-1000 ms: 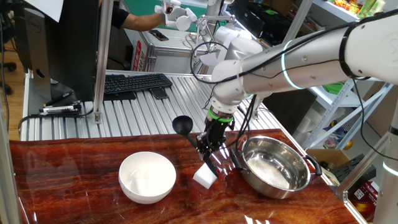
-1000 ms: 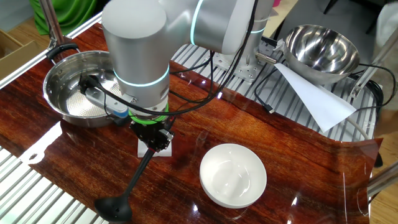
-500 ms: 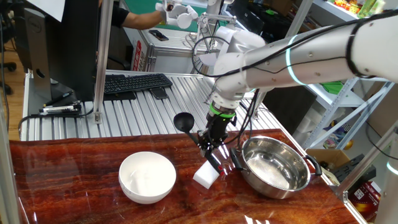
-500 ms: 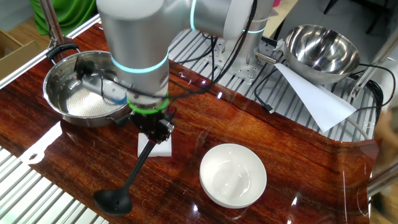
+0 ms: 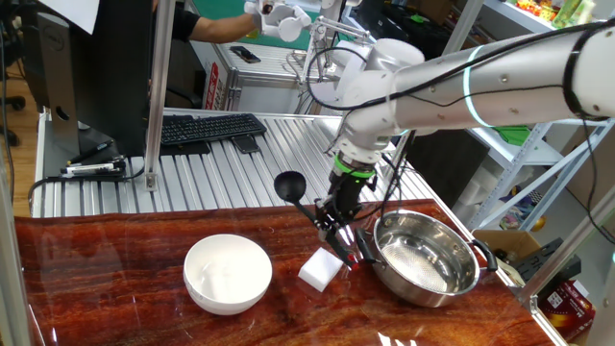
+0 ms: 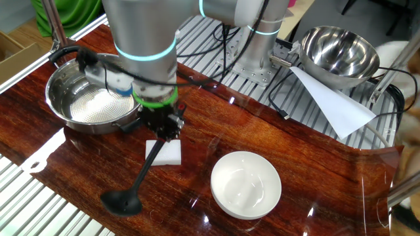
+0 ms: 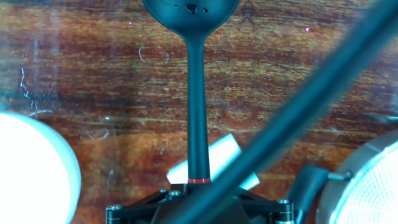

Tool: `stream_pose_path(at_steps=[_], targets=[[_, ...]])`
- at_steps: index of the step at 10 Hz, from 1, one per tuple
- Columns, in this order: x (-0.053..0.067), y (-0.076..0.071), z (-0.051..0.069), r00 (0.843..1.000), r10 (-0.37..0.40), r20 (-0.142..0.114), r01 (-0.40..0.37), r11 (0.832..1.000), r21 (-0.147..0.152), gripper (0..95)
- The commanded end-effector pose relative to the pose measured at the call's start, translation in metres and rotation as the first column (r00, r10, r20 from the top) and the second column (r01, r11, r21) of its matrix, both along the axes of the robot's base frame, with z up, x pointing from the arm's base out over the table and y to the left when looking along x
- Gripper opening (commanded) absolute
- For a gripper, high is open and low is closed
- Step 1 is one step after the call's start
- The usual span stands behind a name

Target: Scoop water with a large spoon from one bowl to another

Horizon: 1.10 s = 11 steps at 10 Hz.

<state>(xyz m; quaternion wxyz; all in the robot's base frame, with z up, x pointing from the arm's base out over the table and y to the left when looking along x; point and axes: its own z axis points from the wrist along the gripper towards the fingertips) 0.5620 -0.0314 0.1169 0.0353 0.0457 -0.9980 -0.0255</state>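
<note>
One fixed view shows the white, glossy arm reaching down over a polished reddish wood table (image 5: 115, 288) with a strong grain. Its gripper (image 5: 338, 219), dark and slim under a green ring, is clamped narrowly on the thin black handle of the large spoon (image 5: 306, 197), a matte black ladle whose round deep cup hangs out over the table. Just below lies a white rectangular block (image 5: 322, 268) with crisp edges. To one side sits the white bowl (image 5: 228, 273), smooth, thick-walled and round; to the other the steel bowl (image 5: 427, 255), wide, mirror-bright, with a stippled bottom and small black side handles. Water cannot be made out here.

Seen from the other fixed view, the gripper (image 6: 164, 129) hangs above the white block (image 6: 168, 151), and the ladle (image 6: 131, 194) slants down from it to a rounded black cup low over the wood. The steel bowl (image 6: 82, 96) lies close behind the gripper, its inner wall shiny; the white bowl (image 6: 246, 184) stands apart on the bare table. A second steel bowl (image 6: 339, 47) rests on the ribbed metal surface beyond, by a sheet of white paper (image 6: 331, 104).

Hand view looks along the straight, smooth handle (image 7: 198, 112), marked by a thin red ring just above the black jaws, to the cup at the top edge. The block (image 7: 214, 159) lies beneath, and a blurred dark cable (image 7: 298, 112) crosses diagonally.
</note>
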Motion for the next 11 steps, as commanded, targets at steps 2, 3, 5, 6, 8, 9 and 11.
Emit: stream_pose_path(at_steps=[2,3,5,6,8,9,11], targets=[[-0.010,0.002,0.016,1.000,-0.013,-0.018,0.013,1.000,-0.007,0.0],[-0.014,0.005,0.023,1.000,-0.008,-0.016,0.008,1.000,-0.002,0.0],[-0.021,0.008,0.028,1.000,0.005,-0.001,-0.005,1.000,0.016,0.0],[-0.023,0.008,0.029,1.000,0.001,-0.009,0.000,0.999,0.034,0.0],[-0.021,0.005,0.034,1.000,0.015,-0.017,-0.014,0.999,0.042,0.0],[-0.017,0.001,0.036,1.000,0.024,-0.016,-0.024,0.999,0.044,0.0],[-0.017,0.000,0.037,1.000,0.019,-0.006,-0.019,0.999,0.041,0.0]])
